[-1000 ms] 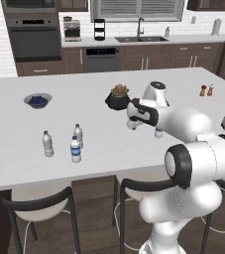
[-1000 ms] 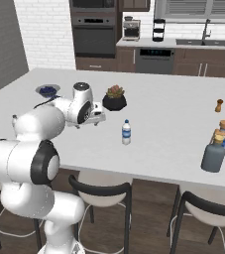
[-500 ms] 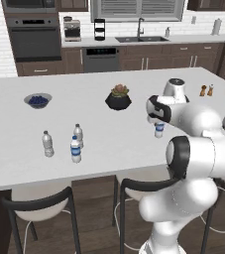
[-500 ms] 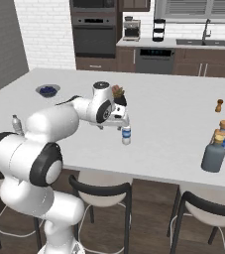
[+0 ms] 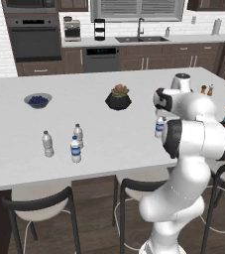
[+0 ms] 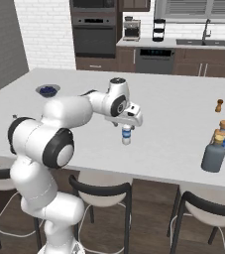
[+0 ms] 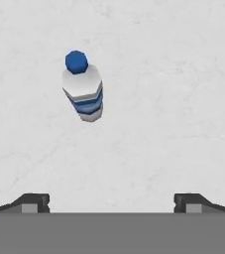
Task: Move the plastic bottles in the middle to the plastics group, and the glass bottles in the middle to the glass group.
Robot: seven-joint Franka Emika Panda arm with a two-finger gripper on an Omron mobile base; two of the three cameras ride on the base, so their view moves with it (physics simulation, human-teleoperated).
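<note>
Plastic bottle [image 7: 83, 87], upright, clear, blue label, blue cap

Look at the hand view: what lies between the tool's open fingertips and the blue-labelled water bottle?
Nothing but bare white counter. In the hand view the tool stands open, and the blue-labelled water bottle stands upright beyond its fingertips, untouched.

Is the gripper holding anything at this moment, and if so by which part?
Nothing is held. The gripper is open and empty, hovering above the blue-labelled water bottle, which stands upright on the counter apart from both fingertips.
</note>
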